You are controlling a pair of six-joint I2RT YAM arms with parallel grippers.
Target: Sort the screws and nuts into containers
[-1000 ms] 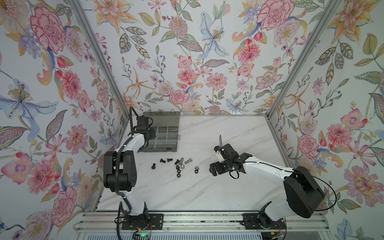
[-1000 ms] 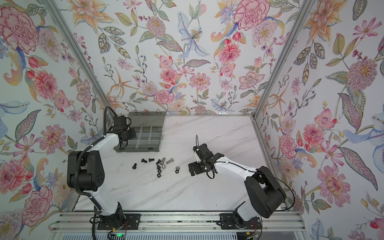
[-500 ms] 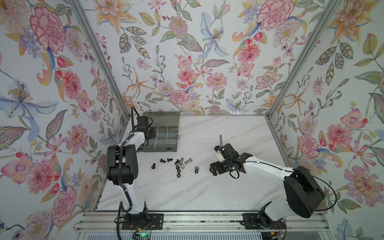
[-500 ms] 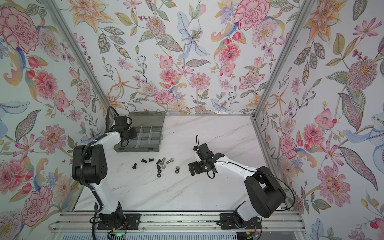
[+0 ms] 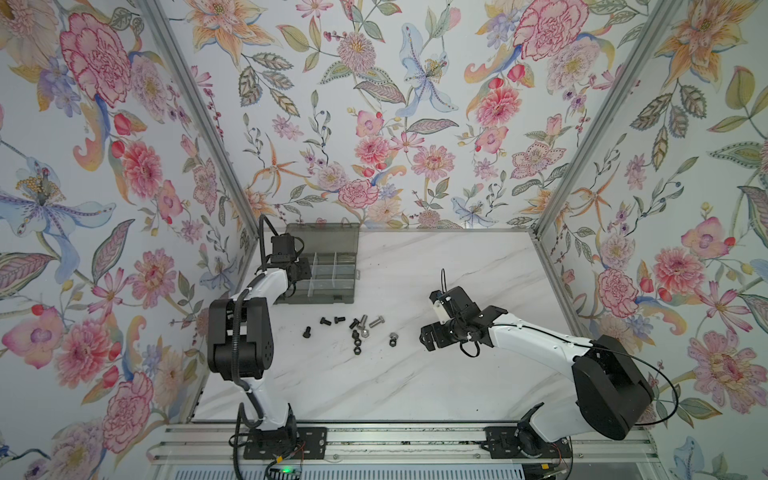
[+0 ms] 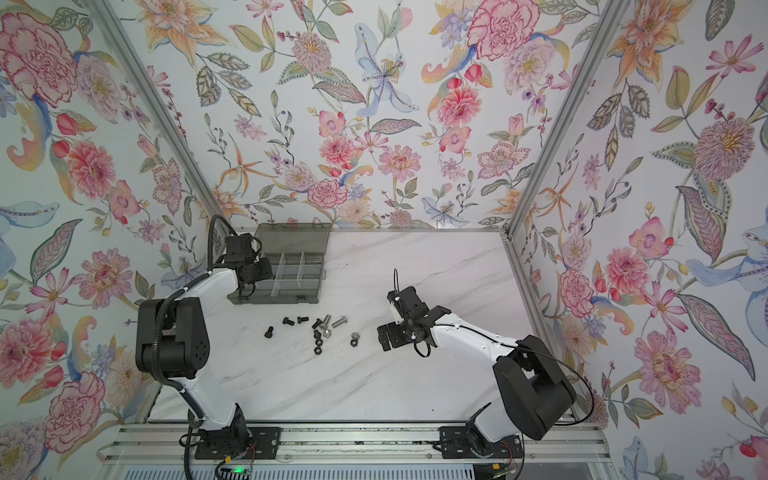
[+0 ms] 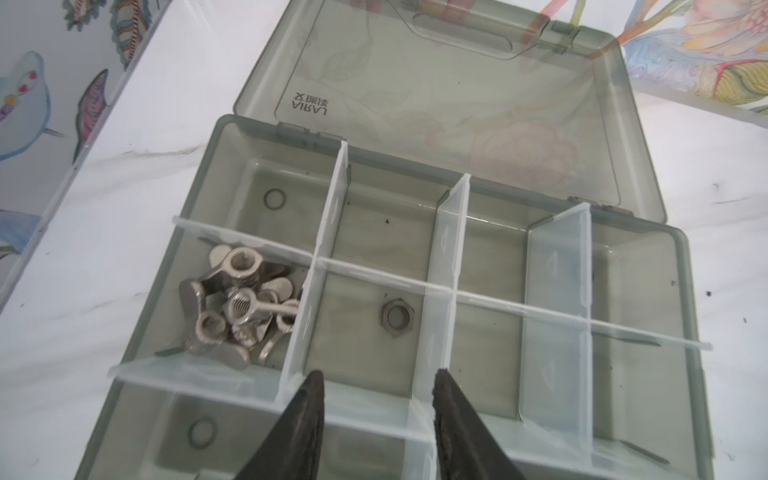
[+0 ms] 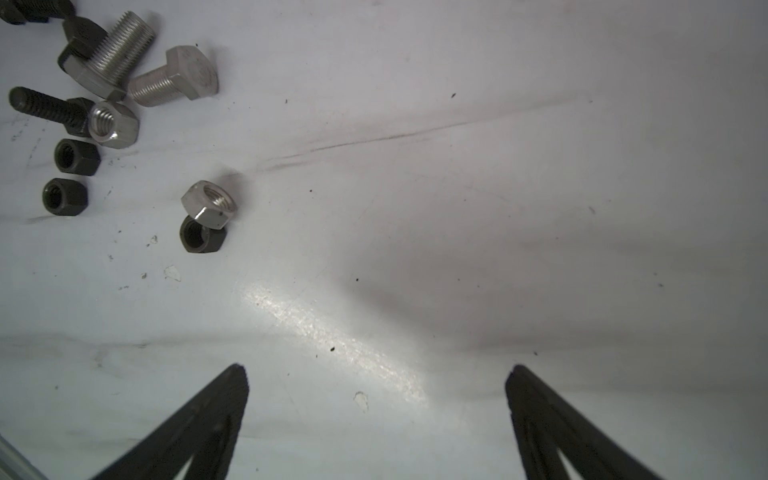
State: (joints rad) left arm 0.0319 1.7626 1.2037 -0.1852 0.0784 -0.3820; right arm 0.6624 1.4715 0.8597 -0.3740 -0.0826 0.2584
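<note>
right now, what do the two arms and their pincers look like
Both the left arm and right arm have white shells between chunky black joint housings. A black corrugated hose runs along the left arm; a thin black cable runs along the right. The left pincer and right pincer have black fingers tapering to points.

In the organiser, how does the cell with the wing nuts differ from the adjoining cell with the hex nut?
The wing-nut cell holds a heap of several silver wing nuts, overlapping; the hex-nut cell holds one hex nut lying flat. The open left gripper points toward the hex-nut cell, not the wing-nut cell. Both are adjoining cells of the organiser box and hold only nuts.
</note>
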